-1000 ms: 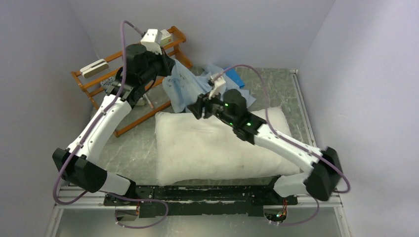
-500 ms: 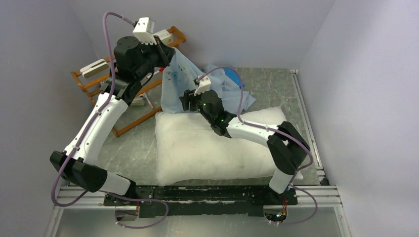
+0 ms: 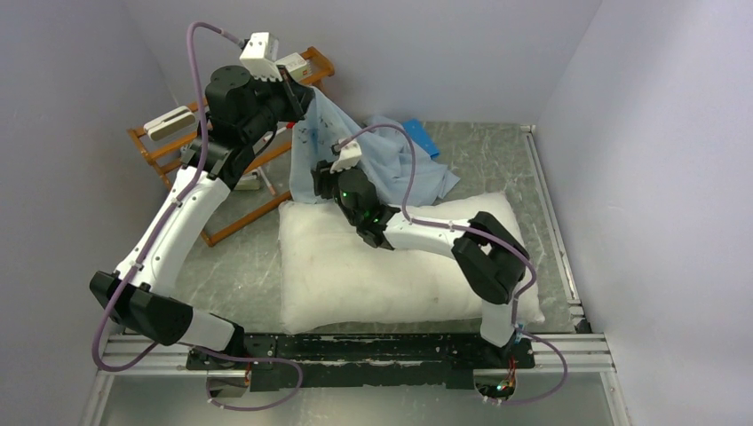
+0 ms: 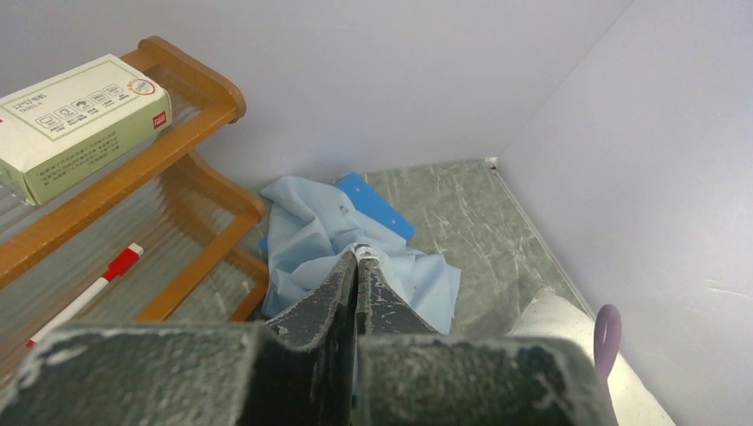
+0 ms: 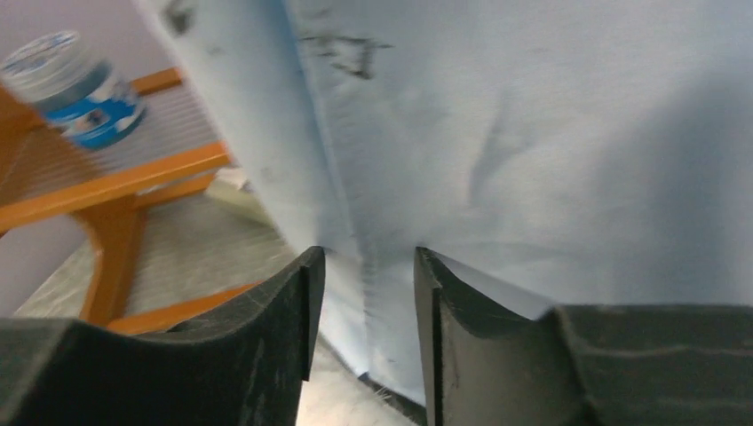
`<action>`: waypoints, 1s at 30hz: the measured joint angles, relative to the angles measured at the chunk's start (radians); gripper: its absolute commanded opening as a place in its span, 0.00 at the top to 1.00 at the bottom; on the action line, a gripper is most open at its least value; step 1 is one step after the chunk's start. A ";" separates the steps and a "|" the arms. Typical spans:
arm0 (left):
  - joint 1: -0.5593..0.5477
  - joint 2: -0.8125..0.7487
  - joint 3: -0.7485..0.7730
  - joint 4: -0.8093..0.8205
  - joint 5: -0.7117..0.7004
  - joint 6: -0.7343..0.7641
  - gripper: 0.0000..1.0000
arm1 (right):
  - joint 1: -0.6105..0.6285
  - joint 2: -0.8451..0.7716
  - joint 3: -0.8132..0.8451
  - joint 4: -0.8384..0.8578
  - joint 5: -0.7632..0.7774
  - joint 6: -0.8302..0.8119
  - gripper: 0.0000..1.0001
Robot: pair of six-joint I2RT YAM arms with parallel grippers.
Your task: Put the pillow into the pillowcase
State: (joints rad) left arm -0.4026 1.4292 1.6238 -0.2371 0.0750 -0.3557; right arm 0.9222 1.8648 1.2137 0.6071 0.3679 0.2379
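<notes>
The left gripper (image 3: 306,90) is raised above the far-left part of the table (image 3: 235,266), next to the wooden rack (image 3: 249,218). Its fingers are pressed together on a fold of the pillowcase (image 3: 391,173), pinching the fabric at the tips, as the left wrist view confirms. From this grip the pillowcase hangs down as a wrinkled sheet. Its lower part lies bunched on the table just beyond the far edge of the pillow (image 3: 355,275). The pillow lies flat on the table in front of the arm bases, long side across, outside the pillowcase. The right arm reaches across the pillow. The right gripper (image 3: 318,176) sits at the pillow's far-left corner, against the hanging fabric. Its fingers are spread, and in the right wrist view a vertical fold of the pillowcase runs down into the gap between them, unclamped. A flat blue sheet (image 3: 423,138) lies beyond the pillowcase, partly covered by it. The rack carries a box (image 4: 80,115), a red pen (image 4: 89,293) and a blue-labelled jar (image 5: 75,89)
</notes>
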 measured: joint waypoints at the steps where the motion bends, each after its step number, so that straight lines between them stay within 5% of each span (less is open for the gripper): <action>1: 0.000 0.000 0.000 -0.002 0.000 0.001 0.95 | -0.002 0.009 0.010 -0.004 0.038 -0.003 0.67; 3: 0.000 0.000 0.000 -0.006 -0.001 0.003 0.95 | -0.007 0.024 0.026 -0.011 0.091 -0.019 0.97; 4: 0.000 0.000 0.000 -0.007 -0.001 0.004 0.95 | -0.011 0.028 0.031 -0.014 0.106 -0.031 1.00; 12: 0.001 0.012 0.000 -0.034 -0.047 0.070 0.95 | -0.093 -0.087 -0.063 -0.064 -0.011 -0.130 1.00; 18: 0.039 0.059 -0.005 -0.053 -0.083 0.108 0.95 | -0.391 -0.240 -0.096 -0.122 -0.203 -0.134 1.00; 30: 0.036 0.161 0.008 0.010 -0.030 0.105 0.95 | -0.622 -0.071 0.362 -0.308 -0.419 -0.191 1.00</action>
State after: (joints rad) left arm -0.3668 1.5906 1.6318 -0.2268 0.0452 -0.2504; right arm 0.3004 1.7935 1.5753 0.2993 -0.0509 0.0467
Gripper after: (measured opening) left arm 0.053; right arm 0.007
